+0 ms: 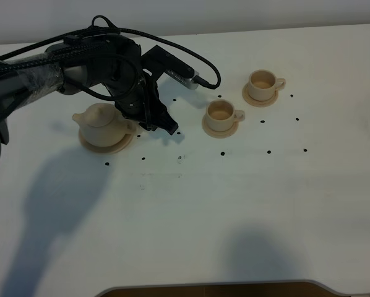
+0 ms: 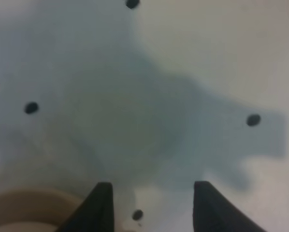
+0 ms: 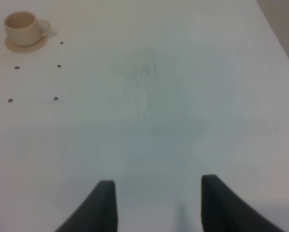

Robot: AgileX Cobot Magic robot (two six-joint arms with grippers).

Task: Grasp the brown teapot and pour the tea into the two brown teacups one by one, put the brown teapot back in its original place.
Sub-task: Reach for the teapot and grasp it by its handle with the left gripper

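Observation:
The brown teapot (image 1: 100, 122) stands upright on its wide saucer (image 1: 115, 148), the original place, at the left of the table. Its spout points left. My left gripper (image 1: 165, 124) hangs low just right of the pot, open and holding nothing. In the left wrist view the gripper (image 2: 153, 184) has only table between its fingers, and a curved beige edge (image 2: 23, 208) shows beside one finger; I cannot tell whether it is pot or saucer. The two brown teacups (image 1: 222, 114) (image 1: 263, 81) stand on their small saucers. My right gripper (image 3: 157, 180) is open over bare table, far from one cup (image 3: 21, 27).
Small black dots (image 1: 222, 153) mark the white table (image 1: 234, 204) around the cups and the pot. The left arm's cable (image 1: 197, 59) loops above the gripper. A dark edge (image 1: 216, 289) runs along the table's front.

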